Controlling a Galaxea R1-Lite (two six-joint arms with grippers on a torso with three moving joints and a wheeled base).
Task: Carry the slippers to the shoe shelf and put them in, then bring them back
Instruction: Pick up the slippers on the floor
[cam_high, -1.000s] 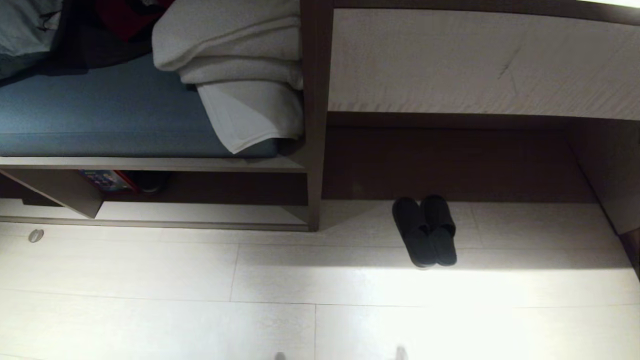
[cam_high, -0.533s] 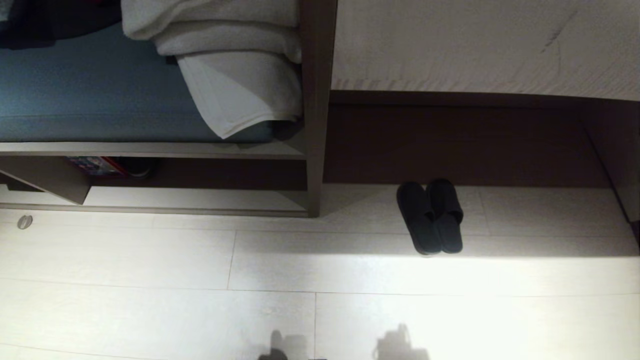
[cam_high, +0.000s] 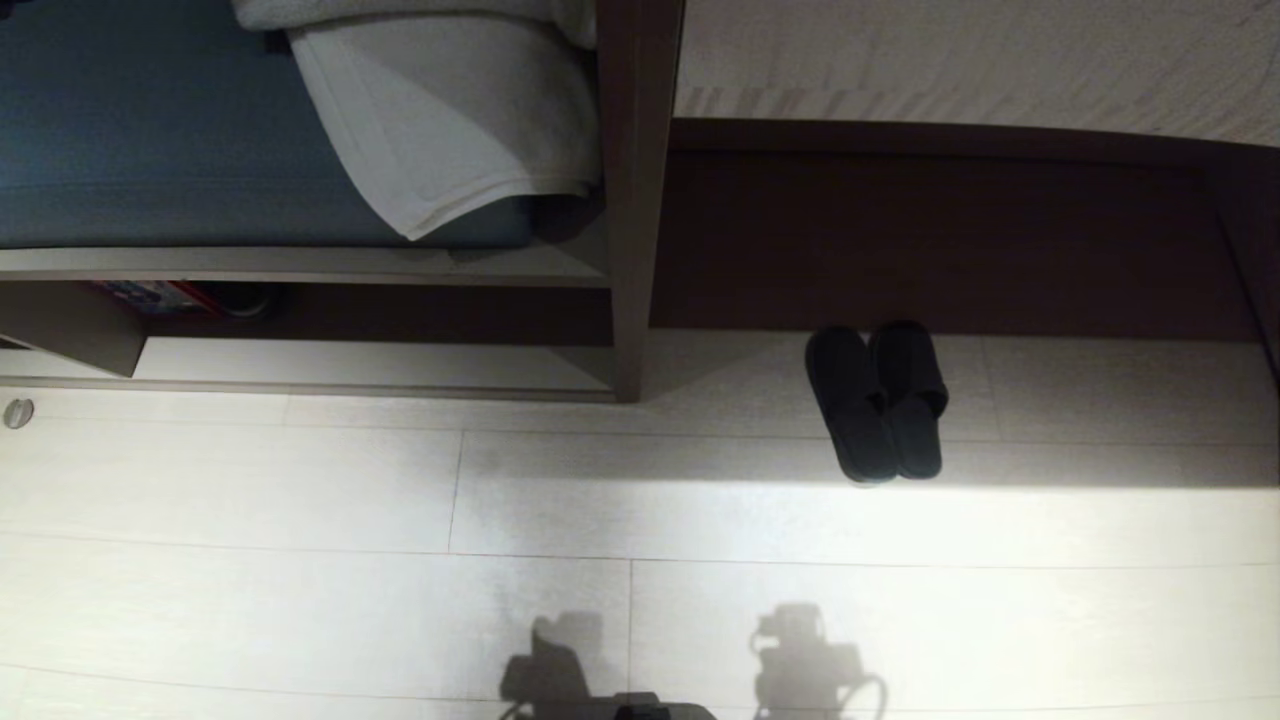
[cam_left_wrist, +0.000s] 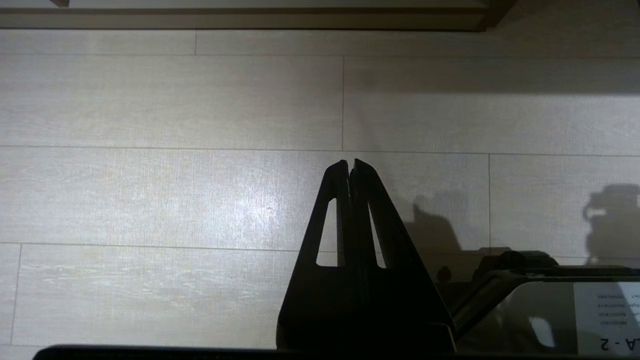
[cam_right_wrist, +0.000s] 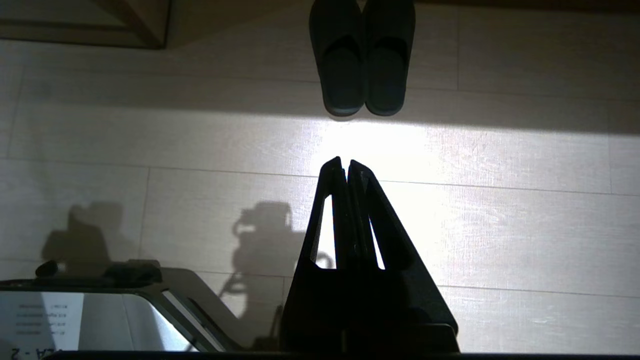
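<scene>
The slippers (cam_high: 877, 402) sit side by side and touching on the pale plank floor (cam_high: 300, 600), toes tucked toward the dark brown board under the desk (cam_high: 960, 60), heels at the edge of the shadow that the desk throws across the floor. Nothing holds them.

Over the last second the whole head view has slid: the folded blanket (cam_high: 450, 110) and blue cushion (cam_high: 150, 120) have run up toward the frame's top, and more floor has come in at the bottom, with the shadows of our two arms now falling on it. We read that as our camera tipping down, not as the slippers moving; their place against the desk's edge is unchanged.

The shoe shelf (cam_high: 300, 385) lies to our left of the slippers, past the upright post (cam_high: 630, 250), with a slanted divider at its far left.

Our left end effector (cam_left_wrist: 349, 164) is clenched on nothing above bare floor. Our right end effector (cam_right_wrist: 344, 162) is likewise clenched and empty, with the slippers straight ahead of it but well apart. We judge the pickup has not begun; the bending looks like preparation to reach down.
</scene>
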